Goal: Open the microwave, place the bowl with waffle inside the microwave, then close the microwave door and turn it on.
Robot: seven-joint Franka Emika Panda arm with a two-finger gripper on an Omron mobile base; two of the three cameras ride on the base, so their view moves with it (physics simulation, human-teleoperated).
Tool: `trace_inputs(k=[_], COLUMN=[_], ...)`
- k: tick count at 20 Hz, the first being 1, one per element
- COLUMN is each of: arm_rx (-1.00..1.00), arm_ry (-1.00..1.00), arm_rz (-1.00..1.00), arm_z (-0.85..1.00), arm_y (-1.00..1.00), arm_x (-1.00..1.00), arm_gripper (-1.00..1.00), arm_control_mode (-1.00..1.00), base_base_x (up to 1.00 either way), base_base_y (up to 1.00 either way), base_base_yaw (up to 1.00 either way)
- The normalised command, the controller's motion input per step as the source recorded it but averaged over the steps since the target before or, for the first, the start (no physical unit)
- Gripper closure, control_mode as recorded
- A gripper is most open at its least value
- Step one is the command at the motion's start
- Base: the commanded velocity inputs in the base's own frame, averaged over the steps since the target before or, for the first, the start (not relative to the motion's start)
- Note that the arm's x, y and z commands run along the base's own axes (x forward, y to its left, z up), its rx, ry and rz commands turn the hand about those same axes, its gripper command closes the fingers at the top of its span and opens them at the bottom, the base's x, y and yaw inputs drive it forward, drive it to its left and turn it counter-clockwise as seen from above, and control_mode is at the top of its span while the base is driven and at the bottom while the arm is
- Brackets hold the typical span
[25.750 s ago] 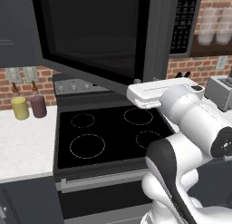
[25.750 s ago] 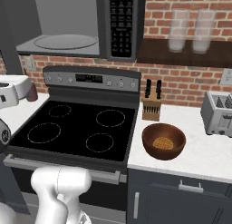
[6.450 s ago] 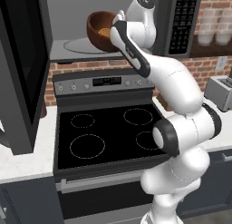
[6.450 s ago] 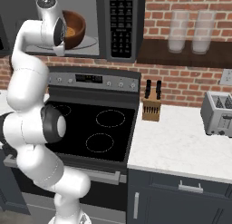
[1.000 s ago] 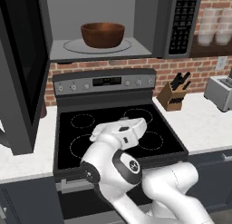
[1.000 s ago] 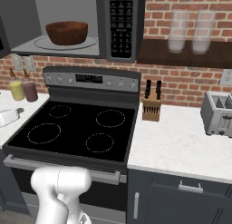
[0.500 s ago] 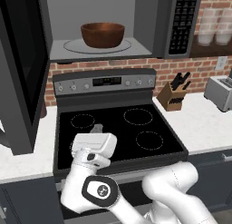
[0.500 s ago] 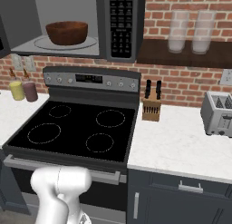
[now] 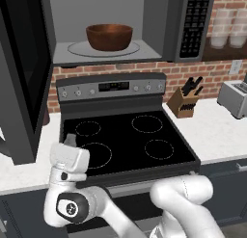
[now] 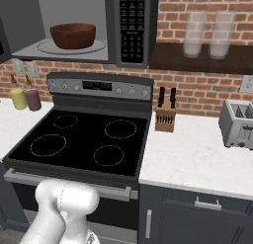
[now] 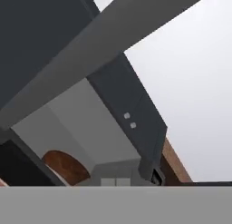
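Note:
The microwave (image 9: 190,49) hangs above the stove with its cavity exposed. The microwave door (image 9: 21,73) stands swung wide out to the left. Inside, the reddish-brown bowl (image 9: 109,36) (image 10: 73,35) rests on the glass turntable (image 9: 77,49); its walls hide the waffle. My gripper (image 9: 70,138) is low at the stove's front left corner, below the open door, pointing upward, shut and empty. The hand view looks up past the door at the cavity, where a slice of the bowl (image 11: 63,166) shows. The keypad (image 10: 132,23) sits on the microwave's right.
The black-topped stove (image 9: 125,140) lies beneath the microwave. A knife block (image 10: 165,114) and a toaster (image 10: 239,123) stand on the right counter. Two bottles (image 10: 25,99) stand on the left counter. Two jars (image 10: 207,34) stand on the shelf at the right.
My arm has swung from over the middle of the stove down to its front left corner, and the hand now points up. The bowl and door have not moved during that swing.

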Motion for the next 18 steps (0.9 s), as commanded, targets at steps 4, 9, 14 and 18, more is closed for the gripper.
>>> trace_inputs(k=[4, 9, 14, 18], arm_rx=[-0.12, -0.1, -0.05, -0.02], arm_ry=[-0.12, 0.0, 0.0, 0.0], arm_rz=[-0.01, 0.0, -0.02, -0.01], arm_z=[0.11, 0.1, 0.03, 0.02], arm_y=[1.0, 0.98, 0.79, 0.58], arm_x=[0.0, 0.05, 0.05, 0.04], arm_gripper=[1.0, 1.0, 1.0, 1.0], arm_control_mode=[-1.0, -1.0, -1.0, -1.0], base_base_x=[0.0, 0.0, 0.0, 0.0], base_base_y=[0.0, 0.0, 0.0, 0.0], base_base_yaw=[0.0, 0.0, 0.0, 0.0])
